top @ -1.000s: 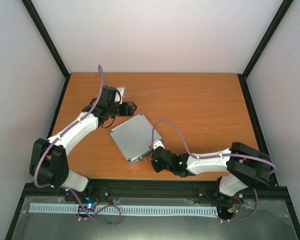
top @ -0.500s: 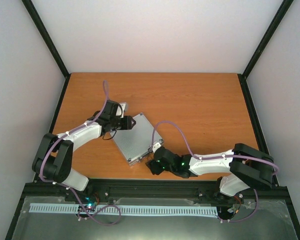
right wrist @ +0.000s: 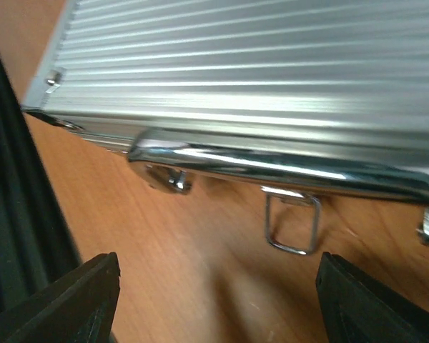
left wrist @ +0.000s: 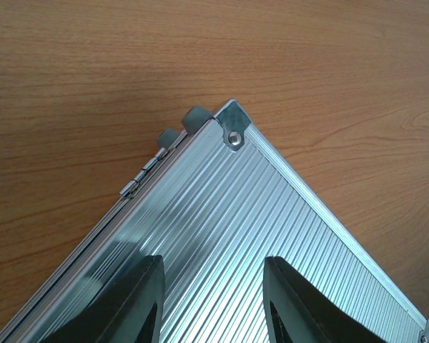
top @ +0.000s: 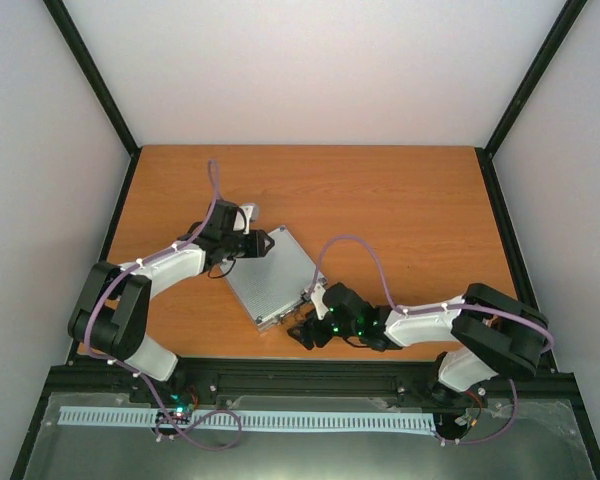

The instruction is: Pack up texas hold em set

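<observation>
The texas hold em set shows as a closed silver ribbed case (top: 270, 278) lying flat and turned at an angle on the table; its contents are hidden. My left gripper (top: 263, 245) is over the case's far corner. In the left wrist view its fingers (left wrist: 139, 304) stand apart above the lid (left wrist: 272, 236), holding nothing. My right gripper (top: 305, 330) is low on the table at the case's near side. In the right wrist view it is wide open (right wrist: 214, 307), facing the chrome handle (right wrist: 272, 163) and a wire latch loop (right wrist: 292, 225).
The orange wooden table (top: 400, 210) is walled on three sides. A black rail (top: 310, 375) runs along the near edge, close behind my right gripper, and shows at the left of the right wrist view (right wrist: 7, 179). Grey hinge knobs (left wrist: 193, 118) stick out at the case's corner.
My left gripper came down onto the case's corner and its jaws narrowed. The right gripper opened from shut and moved left along the case's near side.
</observation>
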